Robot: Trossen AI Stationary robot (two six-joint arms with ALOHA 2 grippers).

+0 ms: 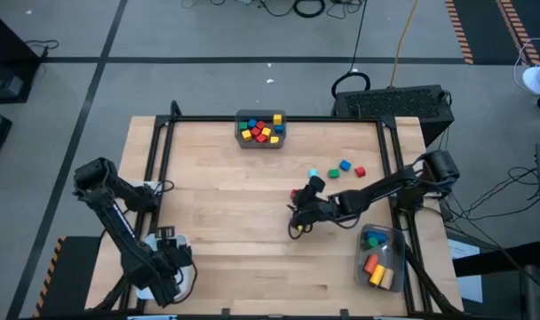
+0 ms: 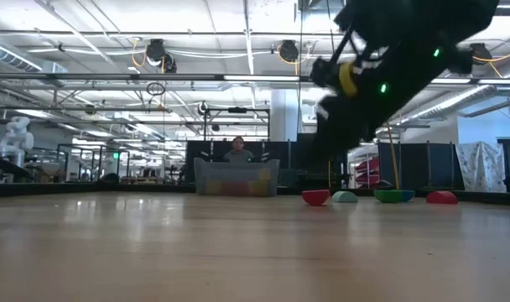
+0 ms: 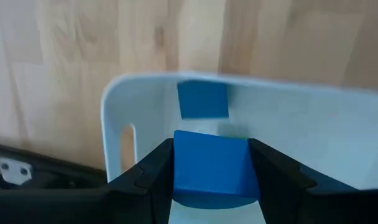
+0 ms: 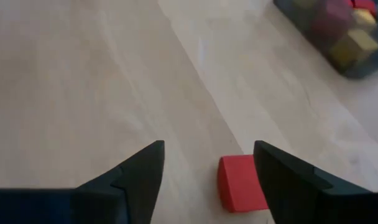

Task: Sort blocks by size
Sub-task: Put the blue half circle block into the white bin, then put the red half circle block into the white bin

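High view: overhead, facing straight down; takes in the whole table (image 1: 226,204), both arms and the surrounding floor.
Low view: at tabletop level, facing level across the table toward the far bin (image 2: 236,178) and the room behind.
Left wrist view: close, looking down into a white bin (image 3: 301,118) at the table's near left.
Right wrist view: close above mid-table; shares the red block (image 4: 240,183) and far bin with the high and low views.

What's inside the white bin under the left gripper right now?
One blue block lies against the white bin's far wall. The left gripper holds a larger blue cube above it, which covers the bin floor below, apart from a hint of green.
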